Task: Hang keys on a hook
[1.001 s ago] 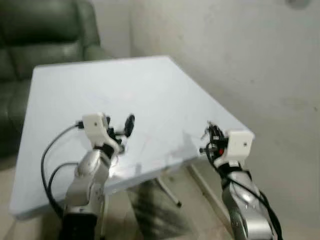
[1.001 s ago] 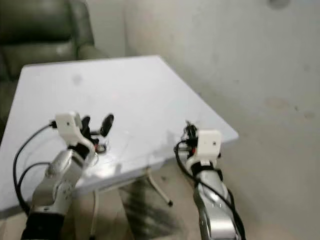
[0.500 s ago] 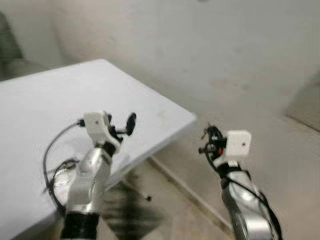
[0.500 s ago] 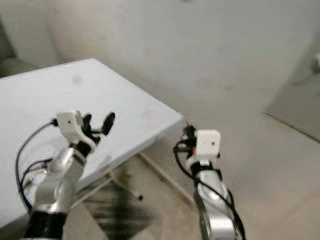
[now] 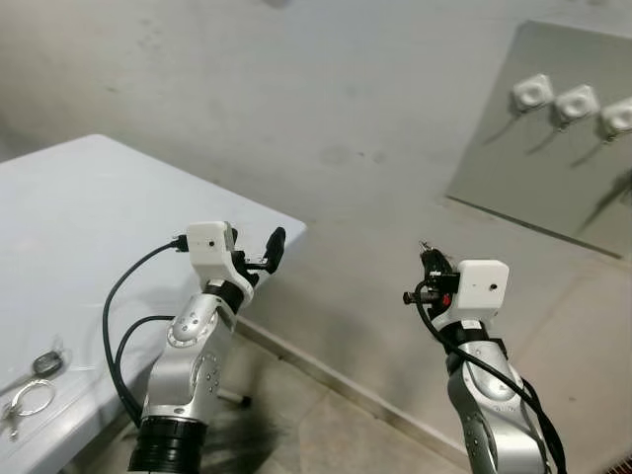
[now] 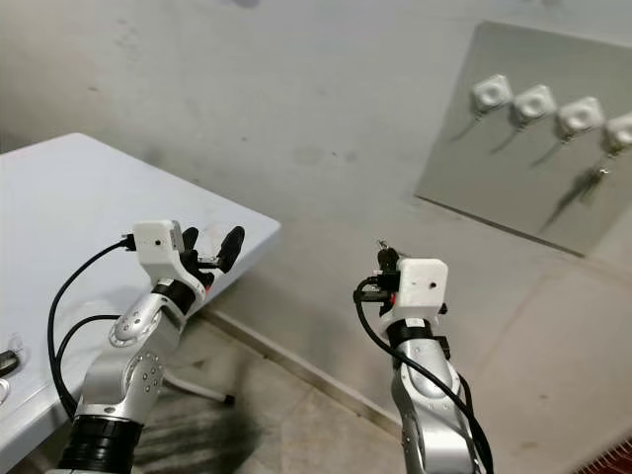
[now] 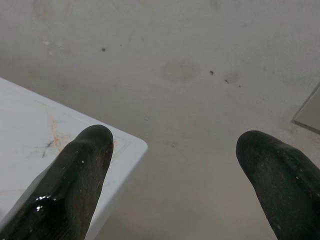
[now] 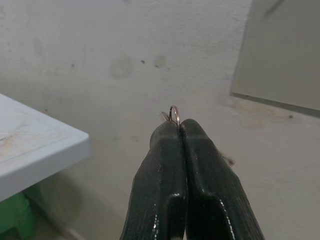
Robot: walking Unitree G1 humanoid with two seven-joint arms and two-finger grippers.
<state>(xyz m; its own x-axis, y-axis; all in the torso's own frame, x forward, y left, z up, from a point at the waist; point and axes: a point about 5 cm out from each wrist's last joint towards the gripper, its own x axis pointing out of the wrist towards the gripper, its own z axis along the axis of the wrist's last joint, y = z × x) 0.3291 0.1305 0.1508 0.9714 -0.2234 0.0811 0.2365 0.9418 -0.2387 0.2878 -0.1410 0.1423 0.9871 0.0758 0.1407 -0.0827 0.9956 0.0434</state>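
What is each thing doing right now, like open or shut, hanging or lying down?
Left gripper: open, holding nothing, raised near the table's corner.
Right gripper: shut on a key ring, raised before the wall.
Hooks: in a row on the wall board; one at the right edge has keys hanging.
Hanging keys: dangling from that hook.
Spare keys: lying flat on the table.

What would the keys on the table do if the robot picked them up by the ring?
The keys would probably dangle and swing, since they look loosely strung on a thin ring. They look small, so likely light. Lying flat on the table, that thin ring may be slippery and hard to pinch.
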